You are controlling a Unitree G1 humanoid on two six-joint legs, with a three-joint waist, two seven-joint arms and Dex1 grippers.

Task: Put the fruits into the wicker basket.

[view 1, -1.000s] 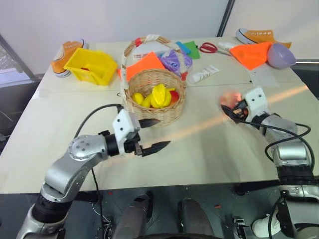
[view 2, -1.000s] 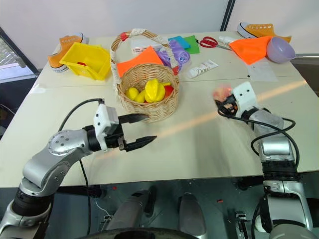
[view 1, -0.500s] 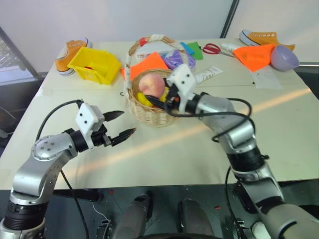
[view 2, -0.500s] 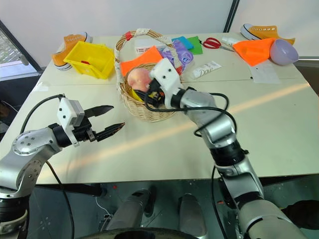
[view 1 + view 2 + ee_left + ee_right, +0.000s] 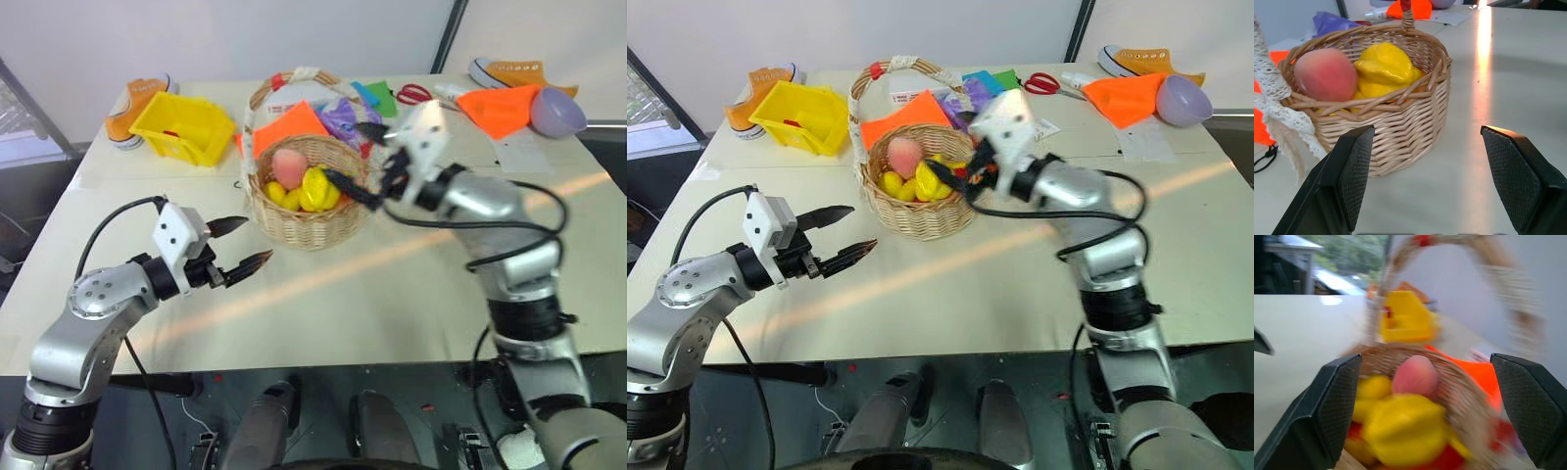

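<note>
1. Wicker basket (image 5: 306, 201) sits upper centre of the left eye frame on the table (image 5: 392, 284); its arched handle (image 5: 294, 80), taped white and red, rises toward the top edge.
2. Peach (image 5: 289, 166) lies inside the basket at its left, on top of the pile.
3. Ribbed yellow fruit (image 5: 318, 188) sits beside the peach, centre of the basket. Smaller yellow pieces (image 5: 274, 194) are half buried under both; can't tell banana from lemon.
4. A bit of red shows low in the basket in the right wrist view, badly smeared; which fruit, can't tell.
5. Right gripper (image 5: 364, 162) is just right of centre in the upper half, at the basket's right rim. Fingers spread wide, nothing between them. One fingertip reaches over the rim; touching or not, can't tell.
6. Left gripper (image 5: 245, 243) is left of centre, mid-height, below-left of the basket and apart from it. Fingers wide apart, nothing held.
7. In the left wrist view the basket's near handle post is cut off at the left edge.
8. Yellow bin (image 5: 184, 127) upper left, an orange shoe (image 5: 132, 106) partly hidden behind it.
9. Orange cloth (image 5: 289, 125) behind the basket, partly covered by the handle.
10. Purple bowl (image 5: 556, 110) and a second orange cloth (image 5: 500, 106) upper right; scissors (image 5: 411, 94) top centre-right, small.
</note>
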